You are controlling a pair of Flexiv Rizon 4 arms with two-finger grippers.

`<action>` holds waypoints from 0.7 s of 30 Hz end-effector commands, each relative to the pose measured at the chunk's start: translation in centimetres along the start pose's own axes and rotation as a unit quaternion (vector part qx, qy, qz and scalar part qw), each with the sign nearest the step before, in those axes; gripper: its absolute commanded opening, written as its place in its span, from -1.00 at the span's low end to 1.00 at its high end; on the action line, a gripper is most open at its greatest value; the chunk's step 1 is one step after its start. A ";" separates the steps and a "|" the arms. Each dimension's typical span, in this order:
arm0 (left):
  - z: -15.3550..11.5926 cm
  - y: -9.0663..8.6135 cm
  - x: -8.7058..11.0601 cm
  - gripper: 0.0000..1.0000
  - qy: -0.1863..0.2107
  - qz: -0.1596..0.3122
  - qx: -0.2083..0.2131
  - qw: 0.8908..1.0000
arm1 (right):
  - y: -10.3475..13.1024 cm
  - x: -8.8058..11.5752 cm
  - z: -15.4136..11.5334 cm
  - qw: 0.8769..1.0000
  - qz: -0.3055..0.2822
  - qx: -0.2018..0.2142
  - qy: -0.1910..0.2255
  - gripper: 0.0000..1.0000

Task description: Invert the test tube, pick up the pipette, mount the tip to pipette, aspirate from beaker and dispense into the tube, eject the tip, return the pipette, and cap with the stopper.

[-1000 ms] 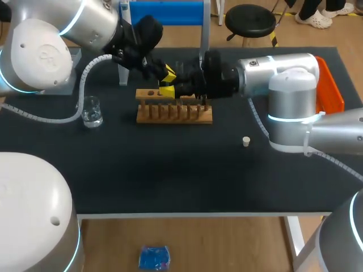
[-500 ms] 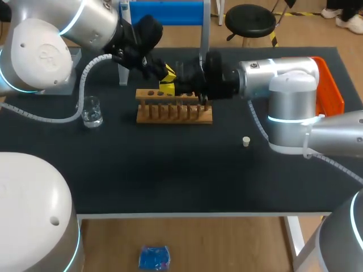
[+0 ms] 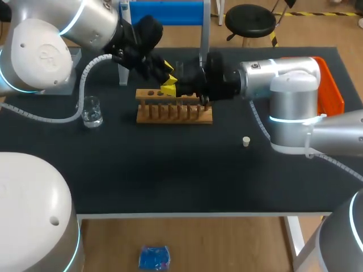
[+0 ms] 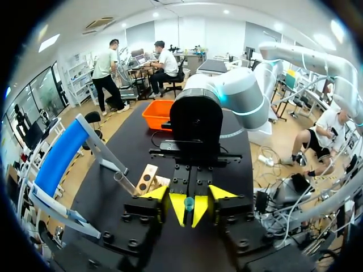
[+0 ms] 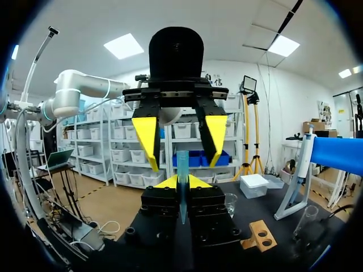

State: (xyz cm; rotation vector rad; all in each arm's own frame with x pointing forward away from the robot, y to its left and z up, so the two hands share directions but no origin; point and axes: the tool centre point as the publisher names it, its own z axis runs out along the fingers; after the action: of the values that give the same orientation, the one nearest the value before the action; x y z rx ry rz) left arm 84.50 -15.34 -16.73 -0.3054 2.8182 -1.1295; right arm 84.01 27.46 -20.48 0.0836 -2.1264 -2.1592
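Above the back of the wooden rack (image 3: pixel 173 107) my two grippers meet tip to tip. My right gripper (image 3: pixel 169 89) is shut on a slim clear bluish pipette tip (image 5: pixel 182 170), which stands between its yellow tips (image 5: pixel 182 182). My left gripper (image 3: pixel 168 73) faces it, open, its fingers (image 5: pixel 148 139) wide on either side of the pipette tip's far end without touching. In the left wrist view the pipette tip's round end (image 4: pixel 189 202) shows between the right gripper's tips (image 4: pixel 189 211), inside my left gripper's own spread tips (image 4: pixel 189 194). The beaker (image 3: pixel 91 110) stands at the left. The small white stopper (image 3: pixel 246 141) lies at the right.
A blue stand (image 3: pixel 164 14) rises at the table's back behind the grippers. An orange bin (image 3: pixel 330 85) sits at the far right edge behind my right arm. The dark tabletop (image 3: pixel 170 170) stretches in front of the rack.
My right gripper closed on the pipette tip. My left gripper then opened and let go of the pipette tip.
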 end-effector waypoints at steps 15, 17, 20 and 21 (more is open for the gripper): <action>-0.1 -0.1 0.0 1.00 0.001 0.000 -0.002 1.000 | 1.2 2.9 -14.7 1.000 -0.020 0.009 0.001 -1.00; -0.1 -0.1 0.0 1.00 0.001 0.000 -0.002 1.000 | 0.9 3.1 -16.1 1.000 -0.020 0.009 -0.001 -1.00; -0.1 -0.1 0.0 1.00 0.001 0.000 -0.002 1.000 | 0.5 3.3 -17.9 1.000 -0.022 0.012 -0.005 -1.00; -0.1 -0.1 0.0 1.00 0.001 0.000 -0.002 1.000 | 0.4 3.4 -18.5 1.000 -0.022 0.012 -0.007 -1.00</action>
State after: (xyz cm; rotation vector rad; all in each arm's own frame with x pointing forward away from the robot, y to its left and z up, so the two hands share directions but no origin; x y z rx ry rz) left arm 84.49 -15.33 -16.71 -0.3053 2.8181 -1.1295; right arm 83.22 12.65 -20.30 0.1240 -2.1751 -2.1604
